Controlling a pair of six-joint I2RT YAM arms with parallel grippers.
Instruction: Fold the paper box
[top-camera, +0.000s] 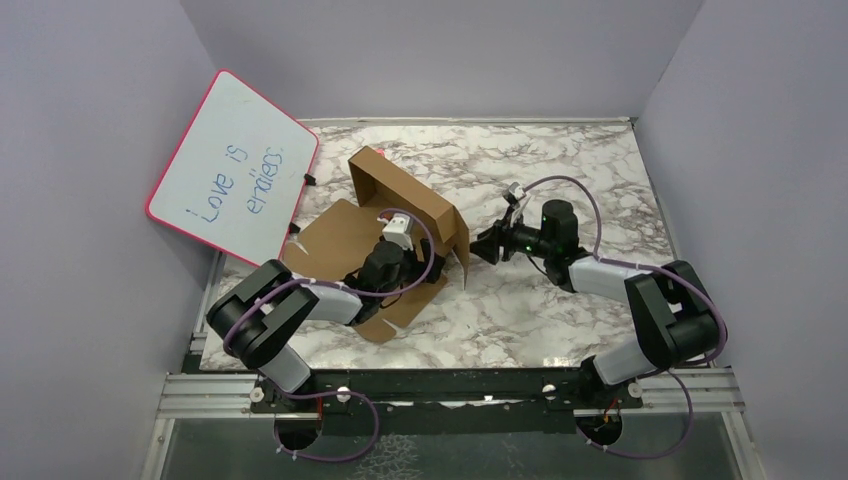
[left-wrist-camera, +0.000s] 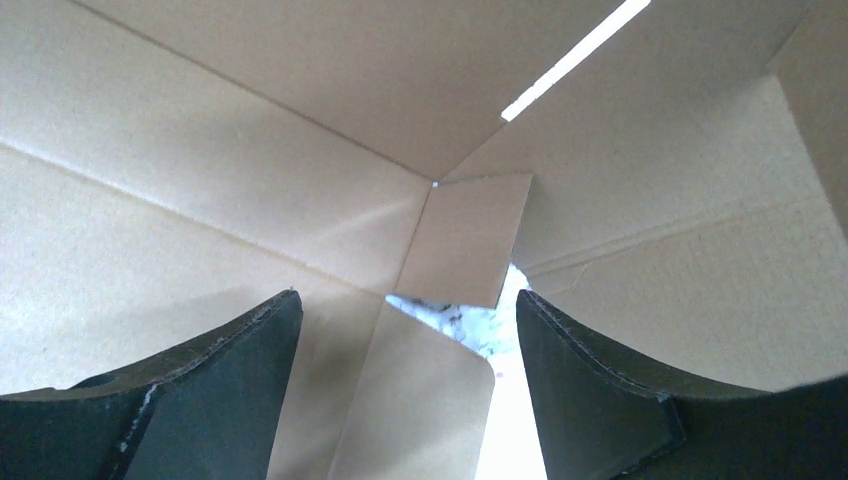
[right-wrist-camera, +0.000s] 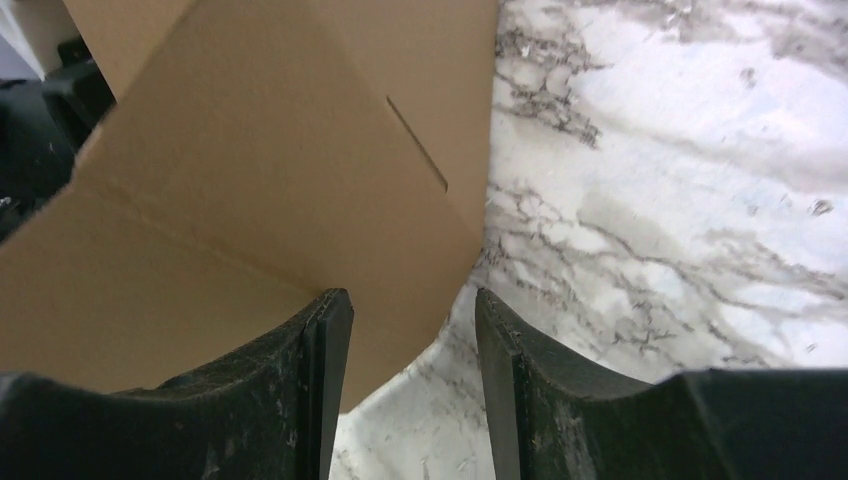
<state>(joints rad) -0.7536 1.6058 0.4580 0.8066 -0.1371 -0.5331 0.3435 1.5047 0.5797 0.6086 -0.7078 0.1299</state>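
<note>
Brown corrugated cardboard, die-cut with flaps and a slit, makes up the partly raised paper box (top-camera: 345, 235), which lies left of the surface's centre, nearer the left edge than the right. Its base panel rests flat on the white, grey-veined marble-pattern surface (top-camera: 560, 300). A long wall stands up along the box's far side, and a narrow end flap points toward the right edge. The left claw (left-wrist-camera: 408, 297) sits inside the box, fingers spread wide toward an inner corner, gripping nothing. The right claw (right-wrist-camera: 410, 295) meets the end flap from outside with fingers parted; the flap's edge lies at the tips (contact cannot be told) and is not clamped. A pink-framed whiteboard (top-camera: 235, 165) with blue handwriting leans at the far left corner.
</note>
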